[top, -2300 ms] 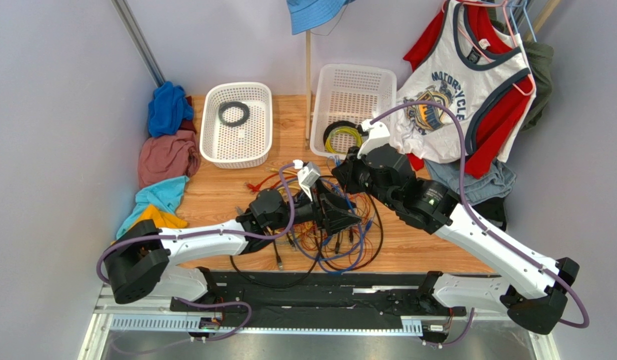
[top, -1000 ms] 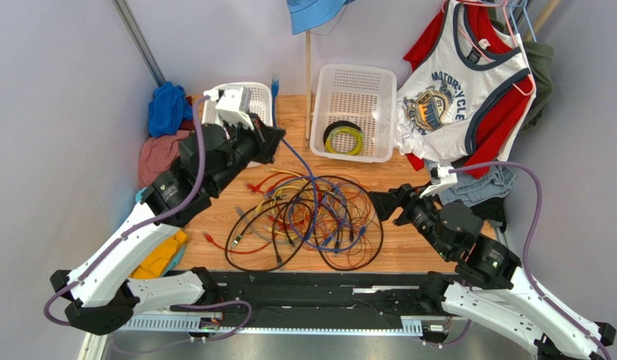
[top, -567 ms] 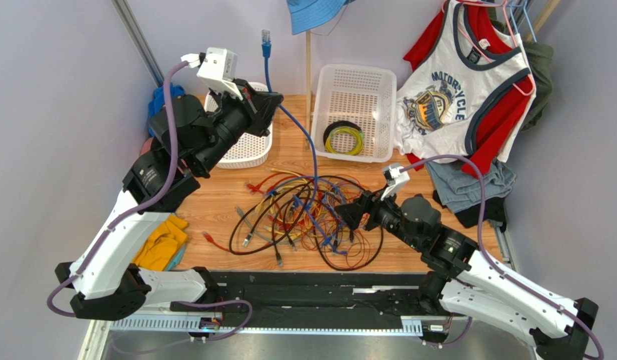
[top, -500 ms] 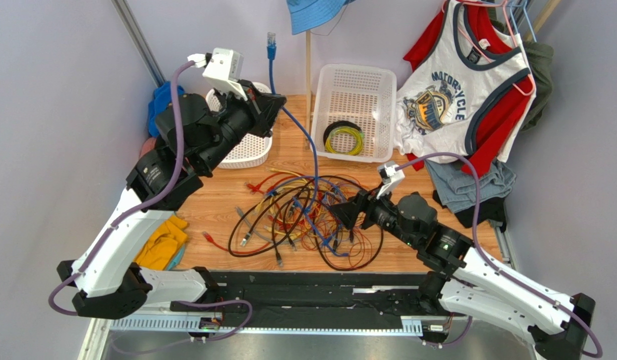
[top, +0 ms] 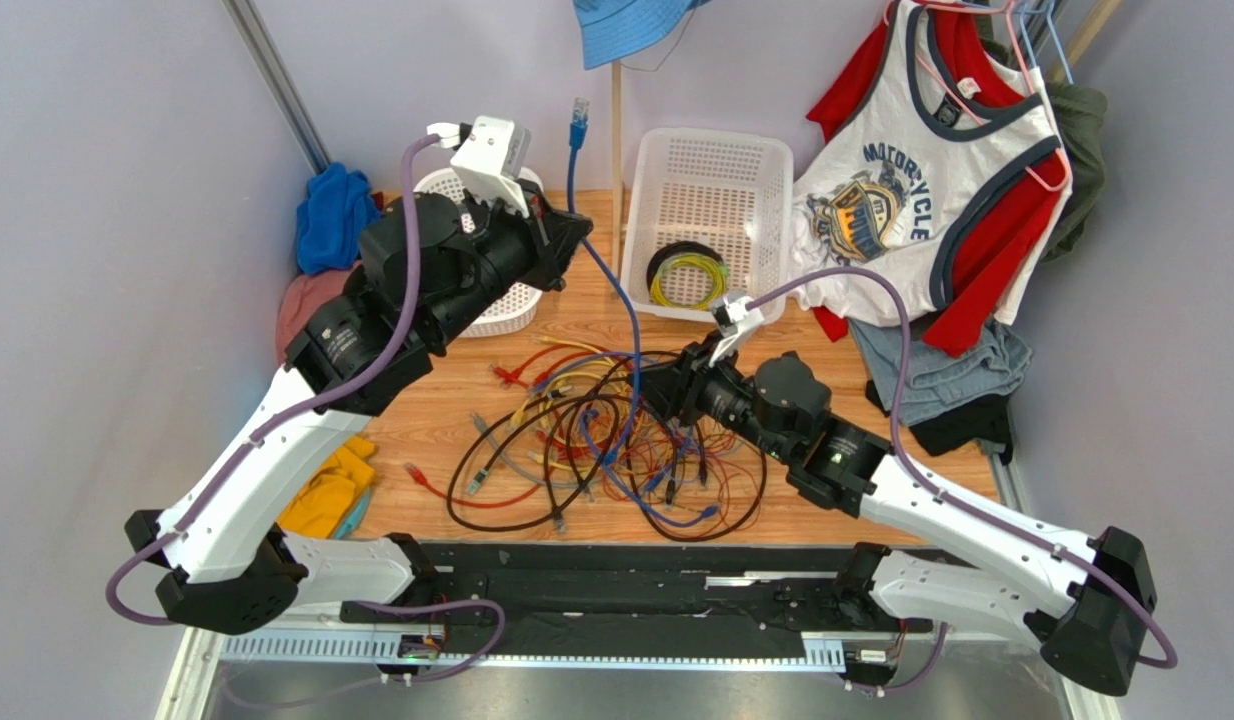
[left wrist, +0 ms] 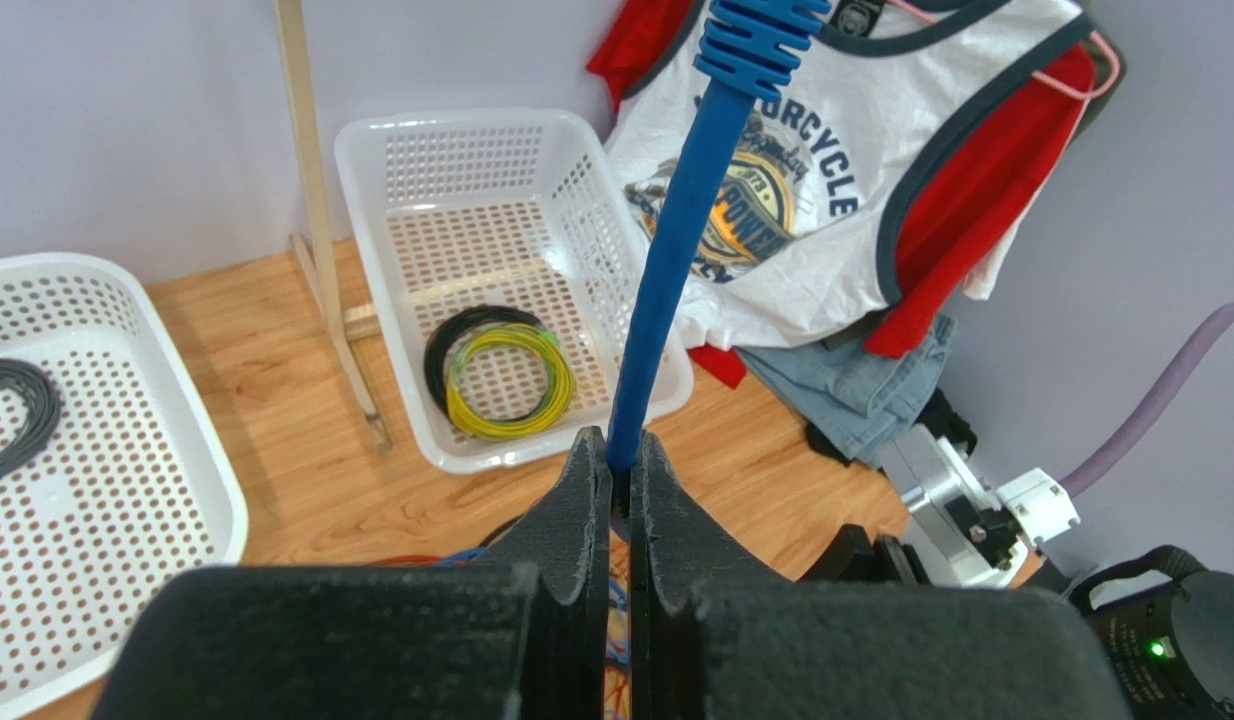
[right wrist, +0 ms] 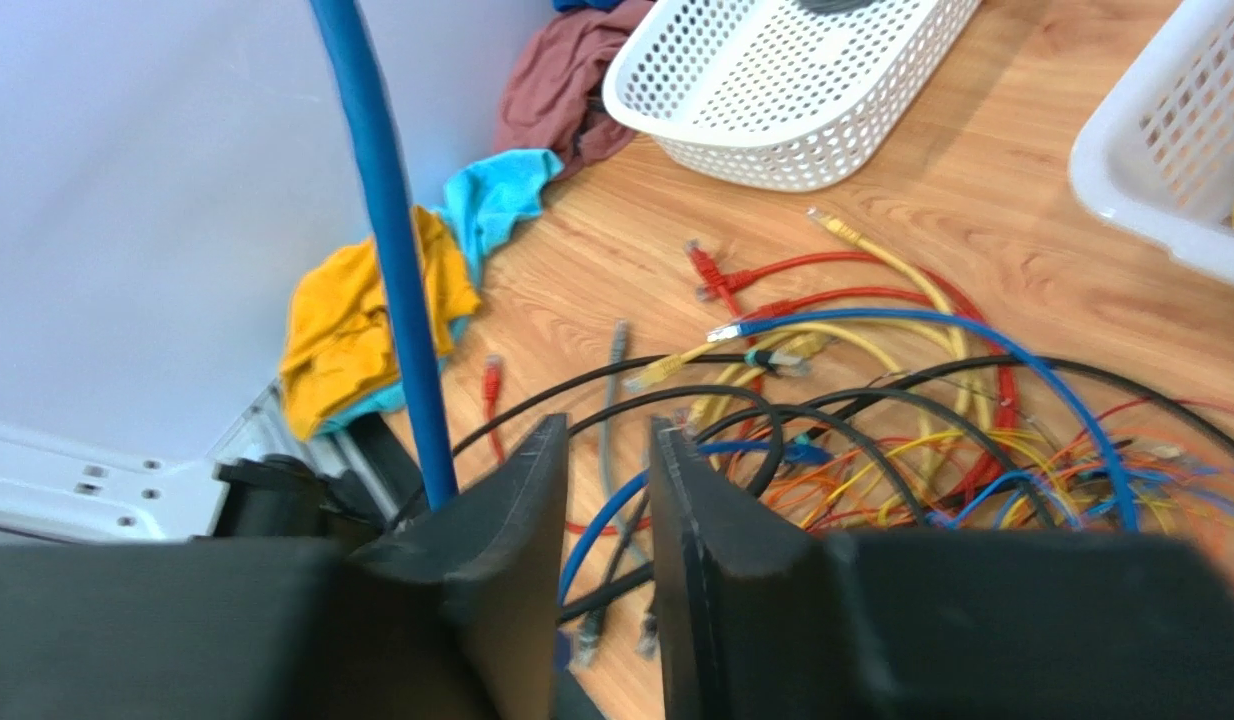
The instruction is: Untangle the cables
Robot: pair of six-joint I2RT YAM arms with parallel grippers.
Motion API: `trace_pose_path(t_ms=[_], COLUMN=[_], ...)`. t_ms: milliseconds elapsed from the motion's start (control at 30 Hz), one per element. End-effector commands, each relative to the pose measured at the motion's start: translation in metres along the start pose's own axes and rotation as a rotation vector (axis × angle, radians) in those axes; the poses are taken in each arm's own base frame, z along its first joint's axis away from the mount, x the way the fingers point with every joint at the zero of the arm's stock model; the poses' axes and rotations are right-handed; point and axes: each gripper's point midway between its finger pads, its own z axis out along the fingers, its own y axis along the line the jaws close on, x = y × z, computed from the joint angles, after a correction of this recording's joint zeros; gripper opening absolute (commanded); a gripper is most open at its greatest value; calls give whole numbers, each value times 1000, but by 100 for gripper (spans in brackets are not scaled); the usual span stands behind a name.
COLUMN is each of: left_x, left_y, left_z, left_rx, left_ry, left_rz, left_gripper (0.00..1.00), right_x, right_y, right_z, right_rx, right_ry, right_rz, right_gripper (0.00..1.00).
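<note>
The cables (top: 608, 435) lie in a tangle of black, blue, red, orange and yellow wires in the middle of the wooden table, also seen in the right wrist view as cables (right wrist: 909, 420). My left gripper (top: 583, 237) is raised above the table's back and shut on a blue cable (left wrist: 676, 255). Its plug end (top: 578, 117) sticks up, and the rest hangs loosely down into the tangle. My right gripper (top: 649, 393) hovers well above the tangle. Its jaws (right wrist: 605, 435) stand partly open with nothing between them. The blue cable (right wrist: 383, 225) rises just left of its left finger.
A white basket (top: 503, 315) stands at the back left, half hidden by my left arm. Another white basket (top: 706, 165) holds a yellow-green and black coil (top: 686, 278). A wooden pole (top: 619, 150) rises between them. Cloths (top: 330, 225) pile at the left, and shirts (top: 909, 180) hang at the right.
My right arm has reached left above the tangle beside the loose blue cable, and its jaws have narrowed. My left gripper has shifted right, still holding the blue cable.
</note>
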Motion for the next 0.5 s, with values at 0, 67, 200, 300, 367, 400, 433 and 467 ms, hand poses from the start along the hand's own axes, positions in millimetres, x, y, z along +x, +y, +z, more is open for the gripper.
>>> trace_pose_path(t_ms=[0,67,200,300,367,400,433,467], left_x=[-7,-8,-10,-12,-16,-19,-22,-25], left_y=[0,4,13,17,21,22,24,24], left_z=[-6,-8,-12,-12,-11,-10,-10,-10], left_rx=[16,2,-38,-60,-87,-93,-104,-105], left_ry=[-35,-45,-62,-70,-80,-88,-94,-98], left_rz=[20,27,41,54,67,73,77,85], left_gripper=[0,0,0,0,0,0,0,0], right_x=[-43,-48,-59,-35,-13,-4,-7,3], right_y=[15,15,-11,-27,-28,-27,-19,-13], right_z=[12,9,-12,-24,-37,-41,-49,-52], right_rx=[-3,7,160,207,155,130,80,27], right_ry=[-92,-94,-139,-68,-33,-24,-56,-34], right_rz=[-33,-44,-31,-48,-40,-23,-7,7], right_gripper=[13,11,51,61,64,65,65,65])
